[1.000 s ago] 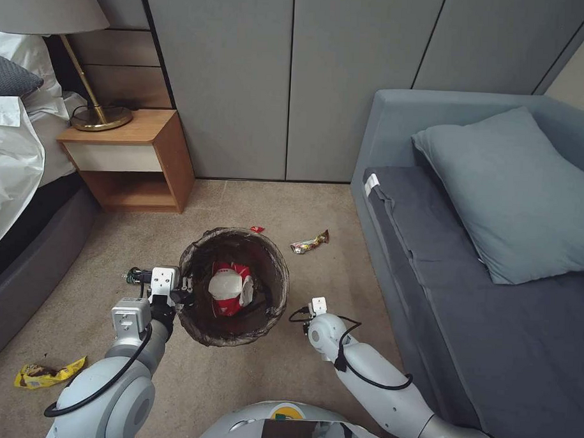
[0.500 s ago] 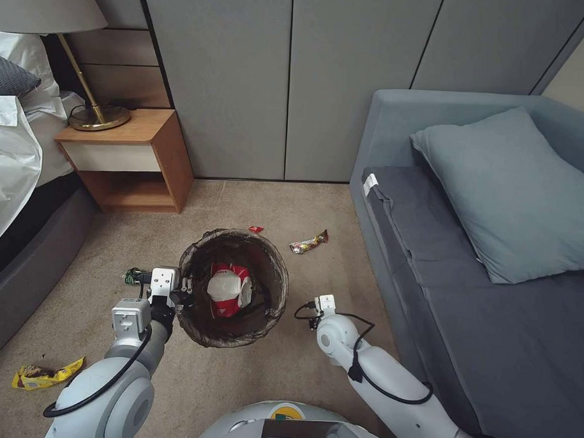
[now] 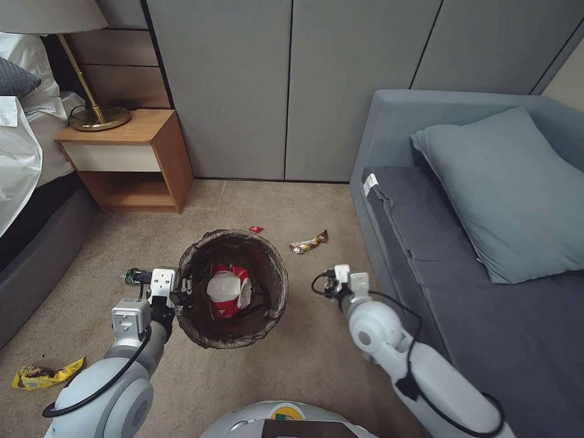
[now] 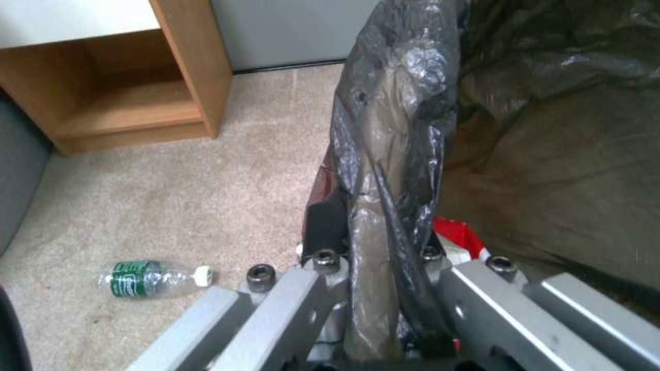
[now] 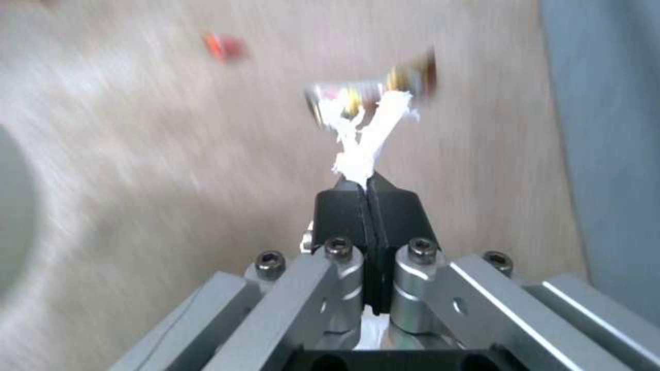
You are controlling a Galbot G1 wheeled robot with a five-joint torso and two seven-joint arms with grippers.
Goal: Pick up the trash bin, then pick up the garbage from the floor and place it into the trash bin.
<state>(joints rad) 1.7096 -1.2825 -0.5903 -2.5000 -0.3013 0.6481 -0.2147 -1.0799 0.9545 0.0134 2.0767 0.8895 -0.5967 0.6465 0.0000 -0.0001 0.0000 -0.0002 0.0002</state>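
Trash bin (image 3: pixel 233 287): held up off the carpet, rim and dark liner clamped between the closed jaws of the left gripper (image 3: pixel 182 294); red-and-white packet (image 3: pixel 227 288) inside. Right gripper (image 5: pixel 368 198): right of the bin, jaws shut on a white paper scrap (image 5: pixel 368 136). Candy wrapper (image 3: pixel 309 242): on carpet beyond the bin. Bottle (image 4: pixel 152 272): left of the bin.

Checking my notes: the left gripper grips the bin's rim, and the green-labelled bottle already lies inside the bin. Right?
Not quite. The left gripper does grip the trash bin rim, but the left wrist view shows the bottle lying on the carpet beside it.
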